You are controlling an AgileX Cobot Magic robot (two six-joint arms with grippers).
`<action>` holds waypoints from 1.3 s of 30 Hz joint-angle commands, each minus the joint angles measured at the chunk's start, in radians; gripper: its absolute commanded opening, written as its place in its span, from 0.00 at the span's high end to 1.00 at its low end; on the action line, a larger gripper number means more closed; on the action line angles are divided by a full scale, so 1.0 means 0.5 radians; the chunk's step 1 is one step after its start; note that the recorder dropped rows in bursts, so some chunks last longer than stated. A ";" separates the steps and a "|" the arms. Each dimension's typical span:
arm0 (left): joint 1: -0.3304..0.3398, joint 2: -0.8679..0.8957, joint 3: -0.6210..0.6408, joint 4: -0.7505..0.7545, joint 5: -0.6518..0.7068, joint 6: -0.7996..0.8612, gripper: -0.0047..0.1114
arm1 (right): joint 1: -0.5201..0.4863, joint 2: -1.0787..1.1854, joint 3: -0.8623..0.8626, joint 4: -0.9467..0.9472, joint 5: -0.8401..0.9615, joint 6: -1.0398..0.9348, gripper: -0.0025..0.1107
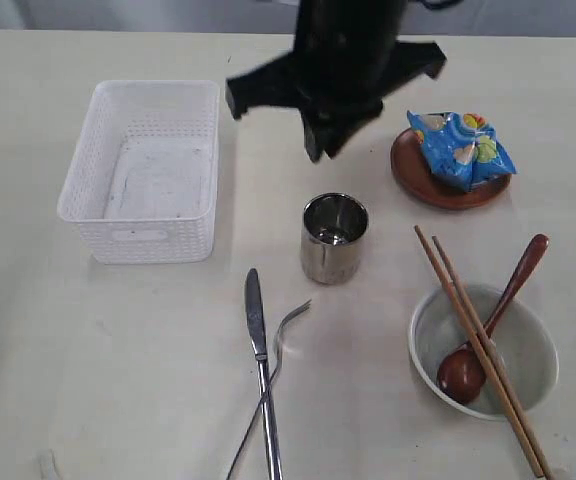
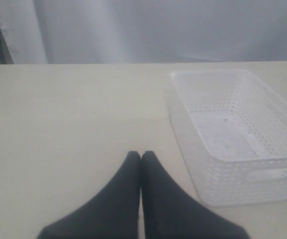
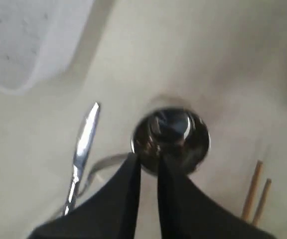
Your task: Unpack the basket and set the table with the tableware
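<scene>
Risk first. The black right arm (image 1: pixel 336 70) hangs over the shiny upright steel cup (image 1: pixel 334 238) at the centre of the pale cream bench (image 1: pixel 118 380). Right jaws are pinched to a thin slit with nothing between them, and the wrist view puts their tips above the cup's rim.
- If they come down this narrow, they would likely strike the rim, not straddle it. The tall, slick cup could then topple toward the cutlery at its 7 o'clock.
- The steel knife (image 1: pixel 259 345) and steel fork (image 1: pixel 280 345) lie crossed and touching, so lifting one may drag the other.
- The pair of wooden chopsticks (image 1: pixel 465 310) rests across the bowl's rim, so a nudge could roll them off.

Left jaws are clenched tip to tip and empty, over bare bench near the basket.

Containers, placed from the cup:
- White perforated plastic basket (image 1: pixel 143 170), 10 o'clock: empty, unpacking looks done.
- Whitish round bowl (image 1: pixel 538 365), 4 o'clock: holds the head of the brown wooden spoon (image 1: pixel 465 375), handle leaning out over the rim.
- Brown round plate (image 1: pixel 423 185), 2 o'clock: carries a blue snack packet (image 1: pixel 463 148).
- Cup: appears empty, reflections only.
</scene>
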 commanded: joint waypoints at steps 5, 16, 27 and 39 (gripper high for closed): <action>-0.014 -0.007 0.004 0.009 -0.010 0.002 0.96 | 0.002 -0.142 0.428 0.088 -0.228 0.026 0.67; -0.014 -0.007 0.004 0.009 -0.010 0.002 0.96 | 0.033 0.094 0.438 0.141 -0.291 -0.051 0.67; -0.014 -0.007 0.004 0.009 -0.010 0.002 0.96 | 0.078 0.094 0.438 0.146 -0.537 -0.055 0.54; -0.014 -0.007 0.004 0.009 -0.010 0.002 0.96 | 0.073 0.137 0.438 0.023 -0.592 0.005 0.55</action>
